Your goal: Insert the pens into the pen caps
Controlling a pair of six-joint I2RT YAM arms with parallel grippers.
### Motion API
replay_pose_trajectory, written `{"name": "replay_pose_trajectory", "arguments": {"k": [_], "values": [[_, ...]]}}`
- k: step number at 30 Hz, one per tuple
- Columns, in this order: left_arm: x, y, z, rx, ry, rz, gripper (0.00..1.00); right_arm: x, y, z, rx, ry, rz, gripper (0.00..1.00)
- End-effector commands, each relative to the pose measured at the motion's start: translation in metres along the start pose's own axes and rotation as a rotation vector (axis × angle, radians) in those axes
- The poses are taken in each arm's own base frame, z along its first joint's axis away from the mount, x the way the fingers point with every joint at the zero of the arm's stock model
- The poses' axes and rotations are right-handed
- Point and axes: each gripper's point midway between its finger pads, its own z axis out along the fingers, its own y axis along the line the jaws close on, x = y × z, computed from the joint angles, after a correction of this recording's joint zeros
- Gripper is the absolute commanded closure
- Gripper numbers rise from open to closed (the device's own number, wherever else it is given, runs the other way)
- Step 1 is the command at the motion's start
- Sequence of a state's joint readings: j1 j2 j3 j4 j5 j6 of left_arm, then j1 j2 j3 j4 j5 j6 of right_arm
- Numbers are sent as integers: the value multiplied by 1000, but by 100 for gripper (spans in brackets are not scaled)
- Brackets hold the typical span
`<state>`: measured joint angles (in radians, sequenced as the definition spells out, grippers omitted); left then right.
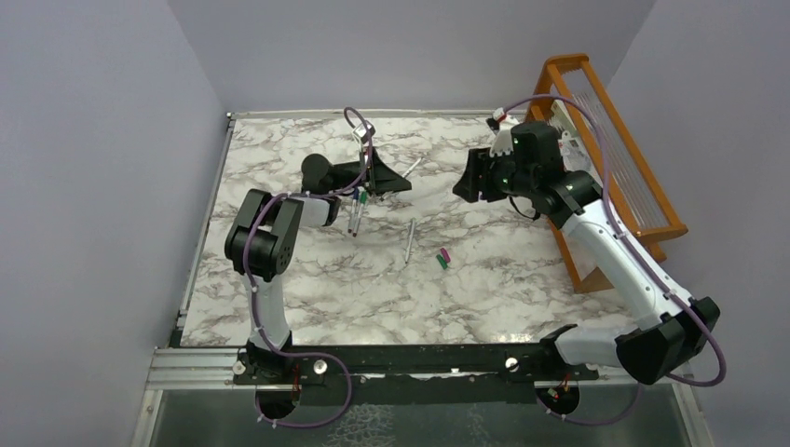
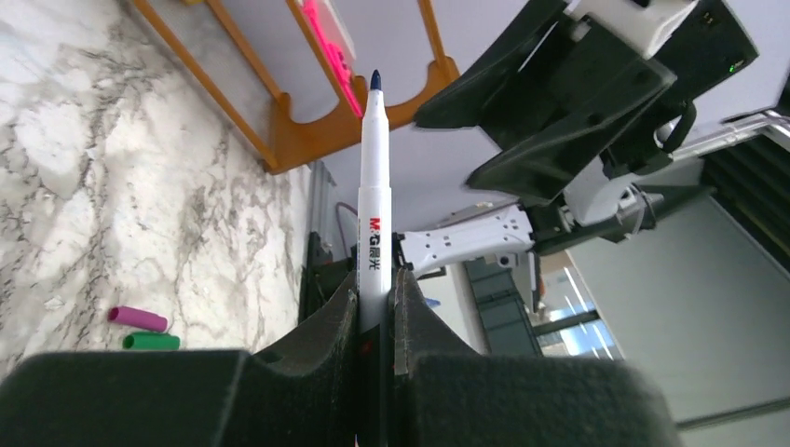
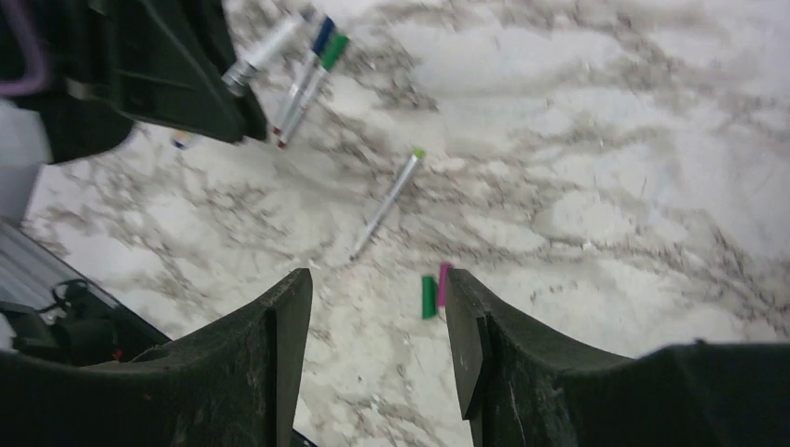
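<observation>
Marbled surface (image 1: 522, 298) seen from above, with a wooden rack (image 1: 566, 65) standing along its 3 o'clock edge.

Left arm (image 1: 270, 237) reaches from the 7 o'clock corner toward 12 o'clock. Right arm (image 1: 615, 256) rises from 5 o'clock and bends in toward 1 o'clock, so the two wrists face each other, near but apart.

Left end effector (image 2: 374, 289): jaws closed narrowly on the barrel of the held pen (image 2: 374, 205). This white stick pen stands straight out from between the fingers, its dark blue tip pointing toward the right end effector (image 3: 374, 284).

Right end effector: jaws spread wide with nothing between them, raised off the surface and not touching the held pen.

Pen pair (image 1: 355, 212): two pens lying side by side, touching or nearly so, at 10 o'clock of the surface centre, just beside the left wrist. Their far ends are blue and green.

Loose pen (image 1: 409, 240): lies alone near the centre, long axis roughly 12 to 6 o'clock, light green at one end.

Magenta cap (image 3: 443, 284) and green cap (image 3: 428, 296): lie parallel and just beside each other at 4 o'clock of the loose pen, near it but apart, neither fitted to a pen.
</observation>
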<state>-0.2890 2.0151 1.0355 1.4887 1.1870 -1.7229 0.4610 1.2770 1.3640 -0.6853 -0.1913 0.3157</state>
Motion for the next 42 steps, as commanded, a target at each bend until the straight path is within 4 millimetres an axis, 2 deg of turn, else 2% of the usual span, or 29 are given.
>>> {"name": "replay_pose_trajectory", "arguments": {"k": [1, 5, 9, 13, 15, 17, 20, 22, 26, 29, 31, 38, 42], "values": [[-19, -8, 9, -101, -71, 188, 100, 62, -31, 13, 99, 206, -31, 46], [-28, 18, 4, -274, -114, 199, 100, 107, -36, 25, 85, 337, -2, 52], [-35, 37, -7, -444, -134, 229, 100, 138, -49, 37, 146, 408, 17, 65], [-35, 47, -16, -607, -78, 332, 100, 160, -51, 49, 167, 450, 26, 93], [-30, 46, -18, -606, -78, 331, 100, 167, -51, 55, 171, 461, 27, 99], [-28, 38, -19, -601, -98, 339, 100, 175, -51, 62, 174, 477, 30, 98], [-21, 38, -22, -601, -94, 329, 100, 184, -52, 73, 182, 498, 23, 76], [-18, 38, -23, -606, -85, 332, 100, 187, -50, 80, 182, 514, 18, 71], [-13, 40, -27, -622, -74, 334, 100, 190, -41, 87, 166, 526, -1, 76], [-11, 41, -27, -618, -71, 329, 100, 204, -36, 90, 149, 558, 8, 93], [-11, 42, -26, -614, -66, 321, 100, 213, -35, 89, 153, 574, 18, 99], [-10, 44, -24, -600, -56, 311, 100, 218, -36, 96, 155, 569, 29, 99], [-9, 44, -24, -597, -54, 306, 100, 218, -38, 101, 164, 579, 22, 93]]}}
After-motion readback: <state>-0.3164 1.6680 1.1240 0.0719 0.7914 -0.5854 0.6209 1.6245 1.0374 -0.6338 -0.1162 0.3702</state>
